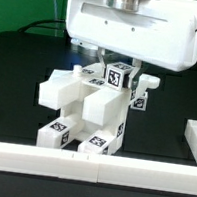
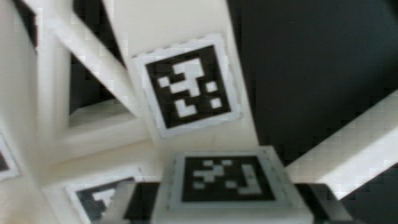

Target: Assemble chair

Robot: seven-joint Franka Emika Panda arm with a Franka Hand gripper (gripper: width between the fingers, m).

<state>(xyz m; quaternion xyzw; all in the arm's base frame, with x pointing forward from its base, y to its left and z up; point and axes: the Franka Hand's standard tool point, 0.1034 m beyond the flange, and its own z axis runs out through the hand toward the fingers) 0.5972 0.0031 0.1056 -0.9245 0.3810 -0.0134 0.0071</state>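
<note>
Item: matte white chunky plastic chair point(image 1: 84, 113), partly assembled, its pieces bearing small black-and-white square tags. Location: near the middle of the matte black tabletop point(image 1: 19, 71), behind the long plain white border rail point(image 1: 38, 160). Uppermost part: one white square-section tagged block point(image 1: 116, 77) at the top of the assembly. In the wrist view it appears end-on point(image 2: 221, 180), with a white tagged upright post point(image 2: 185, 85) and white diagonal braces point(image 2: 80, 50) beyond it. Jaws: hanging below the arm's white boxy housing point(image 1: 131, 30), clenched on the tagged block from two sides. Whether the block is fully seated in the chair cannot be told.
</note>
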